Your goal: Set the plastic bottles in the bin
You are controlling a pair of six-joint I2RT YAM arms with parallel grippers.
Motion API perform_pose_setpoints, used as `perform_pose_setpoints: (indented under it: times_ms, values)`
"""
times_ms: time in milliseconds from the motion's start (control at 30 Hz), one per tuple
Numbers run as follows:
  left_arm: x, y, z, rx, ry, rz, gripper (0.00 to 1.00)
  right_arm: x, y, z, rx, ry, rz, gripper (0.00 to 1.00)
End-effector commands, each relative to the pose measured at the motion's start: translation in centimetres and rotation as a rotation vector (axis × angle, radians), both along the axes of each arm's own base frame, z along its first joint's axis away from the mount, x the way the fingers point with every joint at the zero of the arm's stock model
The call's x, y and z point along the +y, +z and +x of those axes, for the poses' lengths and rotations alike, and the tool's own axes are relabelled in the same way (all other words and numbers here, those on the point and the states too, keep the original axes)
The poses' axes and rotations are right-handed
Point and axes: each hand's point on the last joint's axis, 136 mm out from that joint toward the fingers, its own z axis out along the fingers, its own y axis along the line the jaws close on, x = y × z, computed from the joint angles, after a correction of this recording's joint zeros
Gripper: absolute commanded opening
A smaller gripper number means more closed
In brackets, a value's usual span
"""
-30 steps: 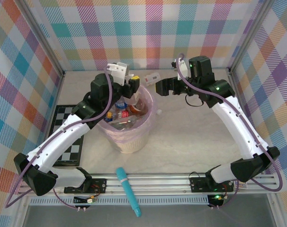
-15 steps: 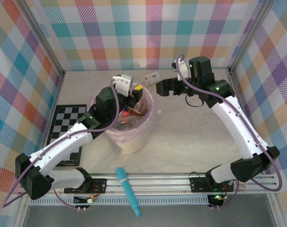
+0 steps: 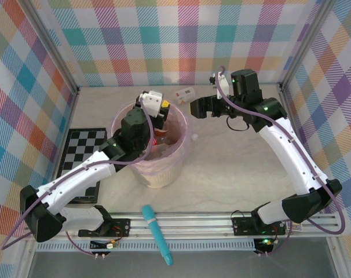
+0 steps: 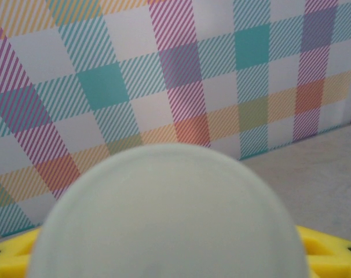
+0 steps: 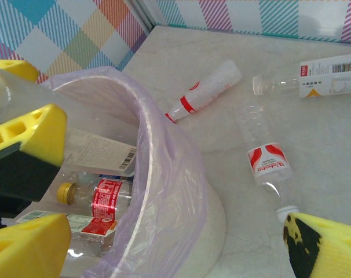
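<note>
The left gripper [image 3: 161, 111] is clenched on a clear bottle [image 4: 169, 220] at the far rim of the bin [image 3: 162, 176], left of centre in the overhead view. The drop looks like the step in hand: carry the bottle fully inside the rim before letting go, lest it tip off the edge. The right gripper [image 3: 196, 108] hangs wide and empty just right of the bin, near three loose bottles [image 5: 268, 162] on the table [image 5: 337, 174] — best parked there until the drop is done.

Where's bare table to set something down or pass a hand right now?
Biggest bare patch: table between the bin and the right arm. Narrow strip between the bin and the teal stick. Crowded: behind the bin, where loose plastic bottles lie by the right arm's open fingers.
</note>
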Motion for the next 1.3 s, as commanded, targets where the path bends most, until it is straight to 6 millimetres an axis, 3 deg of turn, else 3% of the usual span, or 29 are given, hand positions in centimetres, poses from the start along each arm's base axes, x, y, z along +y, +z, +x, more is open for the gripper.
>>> perform_pose_setpoints:
  times_ms: [0, 367, 533, 733, 800, 967, 1067, 1200, 1267]
  values:
    - [1.7, -2.3, 1.4, 0.066, 0.093, 0.080, 0.00, 0.0, 0.5, -0.3, -0.020, 0.024, 0.007, 0.94]
    - [2.9, -12.0, 0.0, 0.327, 0.113, -0.103, 0.00, 0.0, 0.5, -0.1, -0.022, 0.026, -0.004, 0.94]
    - [2.1, -12.9, -1.5, 0.391, 0.049, -0.194, 0.00, 0.2, 0.3, 0.1, -0.014, 0.027, 0.000, 0.94]
    - [2.2, -17.3, -2.2, 0.497, 0.055, -0.106, 0.00, 0.5, 0.2, 0.2, -0.003, 0.034, 0.014, 0.94]
    - [1.9, -16.2, -2.2, 0.485, 0.032, -0.105, 0.01, 0.5, 0.3, 0.3, -0.003, 0.033, 0.012, 0.94]
    - [1.1, -9.2, -2.0, 0.395, -0.044, -0.100, 0.52, 0.4, 0.7, 0.1, -0.008, 0.032, 0.015, 0.94]
    - [0.5, -5.4, -2.2, 0.352, -0.093, -0.093, 0.74, 0.5, 0.7, 0.2, -0.005, 0.031, 0.018, 0.94]
    - [1.2, 0.1, -2.9, 0.260, -0.113, -0.147, 0.85, 0.2, 0.1, 0.5, 0.017, 0.002, 0.002, 0.94]
    - [1.6, 1.7, -3.1, 0.238, -0.111, -0.163, 0.86, 0.0, -0.4, 0.8, 0.037, -0.009, -0.011, 0.94]
